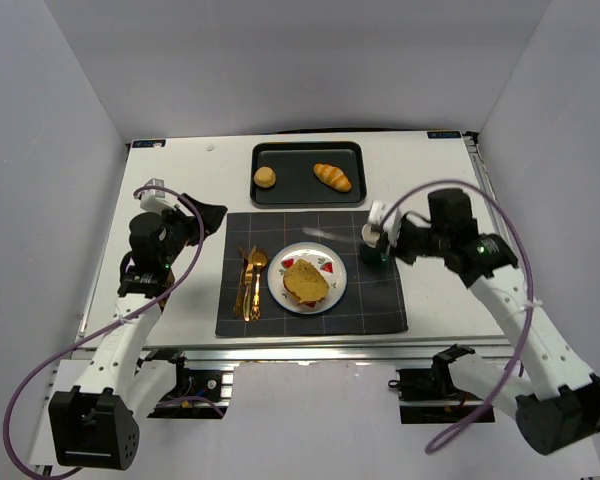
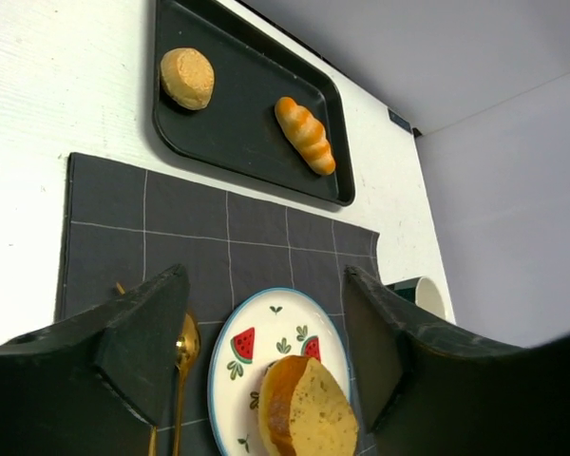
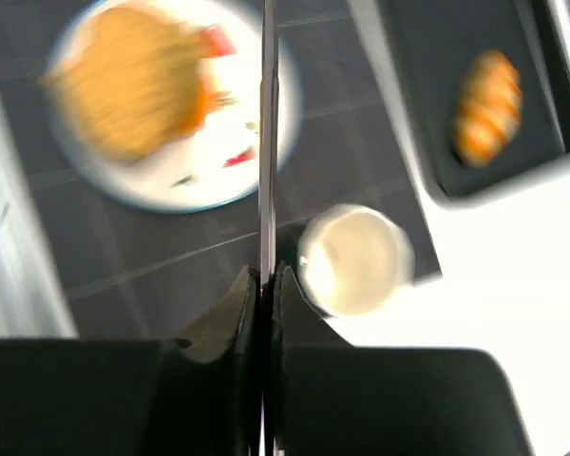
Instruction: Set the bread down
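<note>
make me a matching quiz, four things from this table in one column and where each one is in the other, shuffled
Things:
1. round bun
2. bread slice
3. gold cutlery
4. knife

Places:
a. on the watermelon plate
b. clamped in the right gripper
c. on the black tray
d. on the placemat, left of the plate

Pairs: 1-c; 2-a; 3-d; 4-b

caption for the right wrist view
The right gripper shut on a knife, seen edge-on over the plate of bread, cup beside it.
</note>
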Available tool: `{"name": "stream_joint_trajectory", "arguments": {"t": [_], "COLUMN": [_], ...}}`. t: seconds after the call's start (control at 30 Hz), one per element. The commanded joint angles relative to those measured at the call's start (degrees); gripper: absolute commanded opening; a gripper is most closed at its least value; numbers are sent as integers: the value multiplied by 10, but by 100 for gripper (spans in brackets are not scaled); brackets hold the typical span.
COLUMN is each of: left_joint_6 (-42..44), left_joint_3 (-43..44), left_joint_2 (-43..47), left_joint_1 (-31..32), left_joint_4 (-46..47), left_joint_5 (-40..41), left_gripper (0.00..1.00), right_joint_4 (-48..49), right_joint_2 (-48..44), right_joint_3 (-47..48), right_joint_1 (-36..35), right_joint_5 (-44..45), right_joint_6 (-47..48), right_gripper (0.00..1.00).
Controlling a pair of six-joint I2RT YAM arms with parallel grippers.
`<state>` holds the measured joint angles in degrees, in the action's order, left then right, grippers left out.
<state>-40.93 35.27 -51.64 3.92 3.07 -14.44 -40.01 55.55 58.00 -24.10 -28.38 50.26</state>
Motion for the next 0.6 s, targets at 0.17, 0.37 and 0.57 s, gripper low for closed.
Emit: {"name": "stream_joint_trajectory", "arguments": {"t": [0.17, 0.37, 0.57], "left_joint_6": [-13, -26, -15], "left_joint_3": [-13, -25, -14], "left_joint_2": [-9, -21, -18], "left_joint_1": [-2, -2, -2], "left_joint_4": [36, 50, 20], "left_joint_5": [-45, -67, -59], "left_gripper": [0, 21, 68], "right_joint_4": [234, 374, 469], "right_joint_2": [105, 190, 284], "right_joint_3": [38, -64, -118], "right_joint_1": [225, 303, 340], "right_joint_5": [118, 225, 231], "right_joint_6": [-423, -445, -428], "right_gripper": [0, 0, 0]}}
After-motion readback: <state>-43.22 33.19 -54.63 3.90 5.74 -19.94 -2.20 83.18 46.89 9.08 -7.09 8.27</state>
